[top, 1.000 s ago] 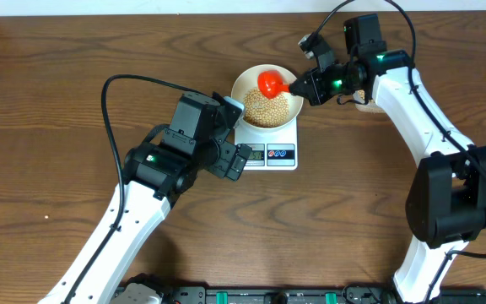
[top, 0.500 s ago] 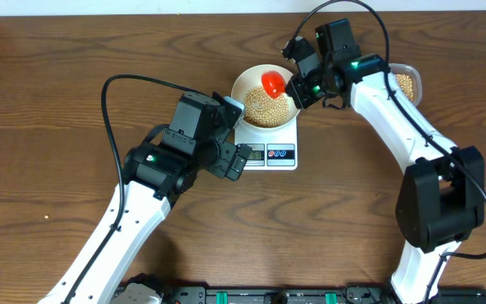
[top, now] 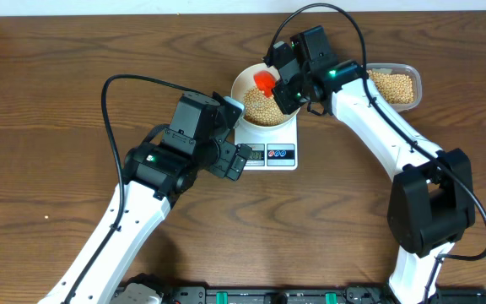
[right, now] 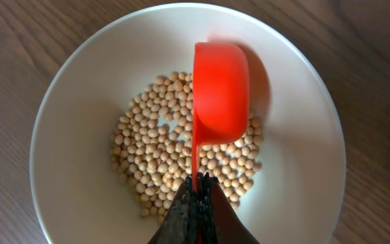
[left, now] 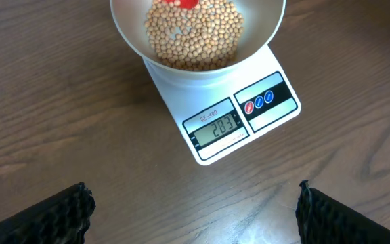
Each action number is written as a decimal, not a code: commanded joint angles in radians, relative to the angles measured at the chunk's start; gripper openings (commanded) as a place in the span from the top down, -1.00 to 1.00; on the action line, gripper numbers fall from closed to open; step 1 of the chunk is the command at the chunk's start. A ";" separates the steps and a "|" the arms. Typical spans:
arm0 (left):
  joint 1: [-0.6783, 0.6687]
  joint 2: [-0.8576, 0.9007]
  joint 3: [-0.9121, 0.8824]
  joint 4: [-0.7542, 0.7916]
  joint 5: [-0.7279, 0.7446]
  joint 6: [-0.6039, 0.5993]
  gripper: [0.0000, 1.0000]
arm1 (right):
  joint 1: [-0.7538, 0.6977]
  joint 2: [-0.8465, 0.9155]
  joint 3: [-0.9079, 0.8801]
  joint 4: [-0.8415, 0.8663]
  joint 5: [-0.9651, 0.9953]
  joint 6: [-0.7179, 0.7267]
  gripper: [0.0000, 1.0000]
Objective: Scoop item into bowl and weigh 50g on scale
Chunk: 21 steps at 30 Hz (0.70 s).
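Note:
The white bowl sits on the white scale and holds a heap of tan beans. My right gripper hangs over the bowl, shut on the thin handle of a red scoop. In the right wrist view the scoop is rolled onto its side above the beans, with my right gripper clamped on its handle over the bowl. My left gripper stands open over bare wood, just in front of the scale, whose display shows digits. The bowl and beans lie beyond it.
A clear plastic tub holding more beans stands on the table to the right of the bowl, behind my right forearm. My left arm reaches in from the lower left and ends beside the scale's front left corner.
My right arm has swung left from near the tub, carrying the red scoop farther over the bowl. The tub now shows in full. My left arm has not moved.

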 commanded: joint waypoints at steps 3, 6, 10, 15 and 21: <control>0.003 -0.002 -0.004 -0.002 0.005 0.010 -0.95 | 0.010 0.015 -0.001 -0.019 0.009 0.012 0.98; 0.003 -0.002 -0.004 -0.002 0.005 0.010 -0.95 | 0.010 0.015 -0.001 -0.030 -0.021 0.011 0.98; 0.003 -0.002 -0.004 -0.002 0.005 0.010 -0.95 | 0.010 0.015 -0.001 -0.034 -0.098 0.011 0.98; 0.003 -0.002 -0.004 -0.002 0.005 0.010 -0.95 | 0.010 0.015 -0.001 -0.048 -0.107 0.011 0.98; 0.003 -0.002 -0.004 -0.002 0.005 0.010 -0.95 | 0.010 0.015 -0.001 -0.056 -0.179 0.011 0.98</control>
